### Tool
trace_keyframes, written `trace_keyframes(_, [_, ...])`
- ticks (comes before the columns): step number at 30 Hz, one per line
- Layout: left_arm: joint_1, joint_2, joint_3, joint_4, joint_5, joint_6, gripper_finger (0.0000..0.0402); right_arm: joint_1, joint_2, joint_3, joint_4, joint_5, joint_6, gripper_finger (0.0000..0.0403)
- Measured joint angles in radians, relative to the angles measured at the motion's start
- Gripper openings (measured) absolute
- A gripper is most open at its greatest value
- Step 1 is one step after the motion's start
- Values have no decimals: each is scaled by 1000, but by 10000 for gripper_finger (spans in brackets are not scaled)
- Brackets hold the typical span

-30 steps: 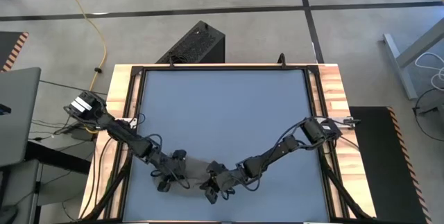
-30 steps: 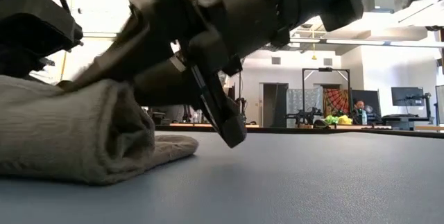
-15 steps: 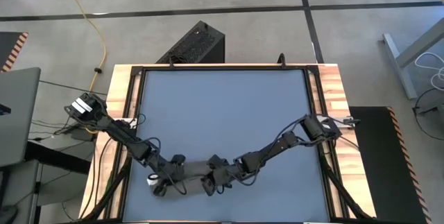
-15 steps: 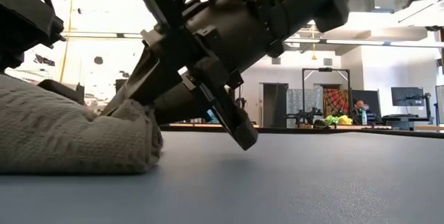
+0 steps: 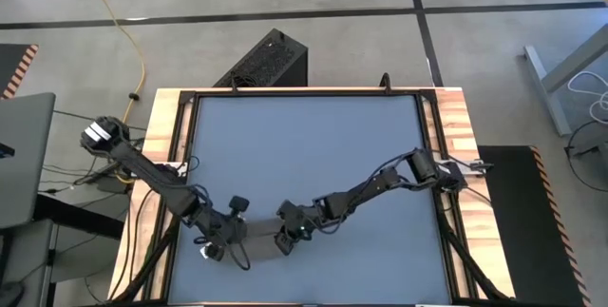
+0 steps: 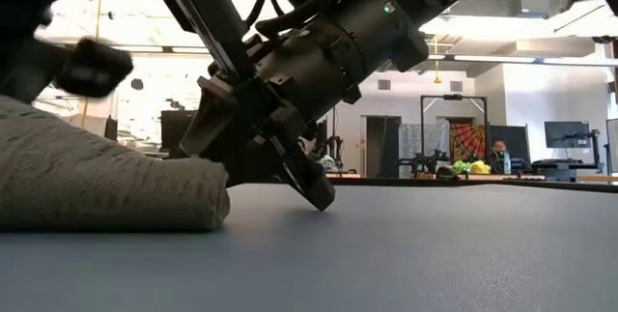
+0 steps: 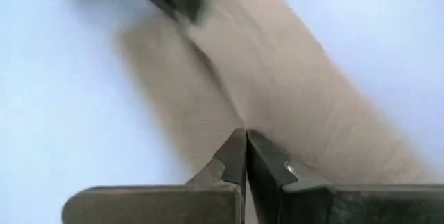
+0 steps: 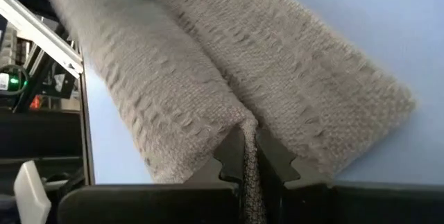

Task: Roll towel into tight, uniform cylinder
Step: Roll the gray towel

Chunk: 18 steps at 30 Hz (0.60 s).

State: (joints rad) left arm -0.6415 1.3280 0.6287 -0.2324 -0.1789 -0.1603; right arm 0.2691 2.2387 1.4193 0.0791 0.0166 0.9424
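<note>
The taupe towel (image 5: 255,237) lies as a thick roll along the table's near edge. It also shows in the low view (image 6: 97,191), resting on its underside. My left gripper (image 5: 218,247) is at its left end, shut, with its fingertips (image 7: 245,141) over the cloth (image 7: 277,78). My right gripper (image 5: 285,241) is at its right end, shut on cloth (image 8: 208,64). In the low view it slants down beside the roll's end (image 6: 314,188). A small white patch, likely a tag, shows at the towel's left end. My left gripper's shut fingertips (image 7: 236,156) are above the towel's end; whether they hold any cloth I cannot tell. My right gripper pinches a strip of cloth (image 8: 251,172) between its two fingers, at the towel's right end where two thick folds meet. It slants down from the table's right, along the roll. The towel lies on the table.
The blue-grey table top (image 5: 313,145) stretches from the towel to the far edge, inside a black frame with wooden side rails (image 5: 454,126). The near edge is close behind the towel. A black box (image 5: 271,60) stands on the floor beyond the table. A person (image 6: 499,154) sits far off.
The towel's loose tail, which lay flat on the table to the right of the roll, has been taken up into the roll. My right gripper has gone a little toward the far edge and tipped. My left gripper has shifted a little toward the table's left edge.
</note>
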Motion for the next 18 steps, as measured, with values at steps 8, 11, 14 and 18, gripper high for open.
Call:
trace_keyframes(8, [1,-133,-23,138,-134,14,0,-34,2,-2,-3,-14,-50,34])
trace_keyframes(11, [1,-84,-62,218,-111,-21,0,-35,2,-2,-2,-16,-59,34])
trace_keyframes(14, [1,-21,-82,239,-115,-60,0,-35,2,-3,-1,-17,-62,34])
trace_keyframes(18, [1,50,-88,253,-125,-104,0,-34,2,-3,0,-18,-68,34])
